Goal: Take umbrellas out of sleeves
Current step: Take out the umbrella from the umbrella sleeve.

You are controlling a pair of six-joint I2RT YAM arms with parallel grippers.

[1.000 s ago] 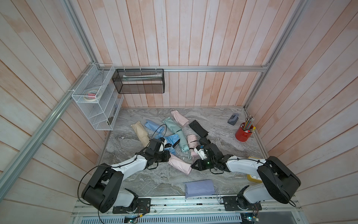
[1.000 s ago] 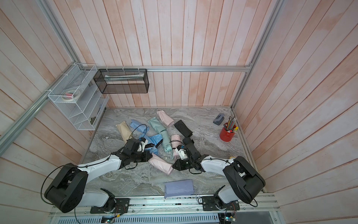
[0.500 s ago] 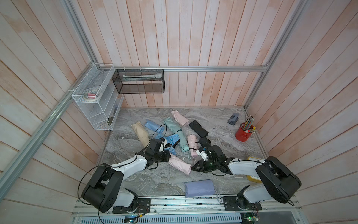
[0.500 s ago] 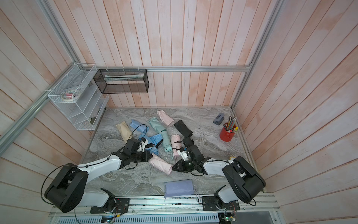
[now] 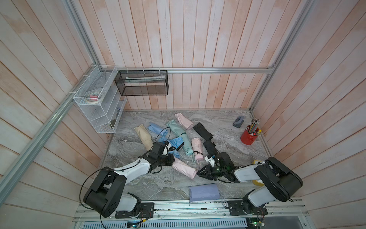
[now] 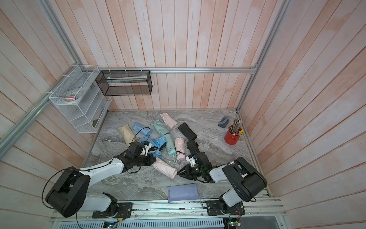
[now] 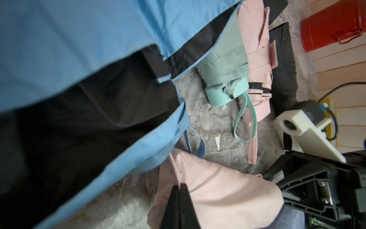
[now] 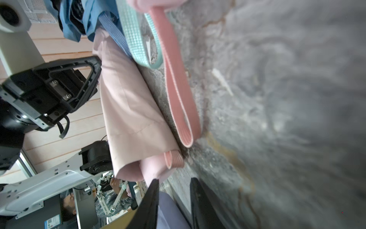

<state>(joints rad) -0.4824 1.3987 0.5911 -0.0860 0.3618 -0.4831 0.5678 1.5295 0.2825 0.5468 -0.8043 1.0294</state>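
Lavender sleeve (image 5: 204, 192): flat, judged emptied, laid at the desk (image 5: 227, 138) front. Pink sleeve (image 5: 183, 167): closed end clenched by left pincer (image 7: 179, 190) as anchor; umbrella (image 8: 153, 168) lodged inside, mouth end faced by released right pincer (image 8: 174, 180), presumably for withdrawal. Beyond: mint umbrella (image 5: 187, 146), black sleeve (image 5: 203, 130), lying loose.

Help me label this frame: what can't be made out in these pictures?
Pink sleeve: how much umbrella is still inside; its fabric covers it in every view.
Yellow object: mostly behind the right arm in a top view.
Black mesh basket: contents too small in both top views.
Right gripper: contact with the umbrella's end unclear, right wrist view.
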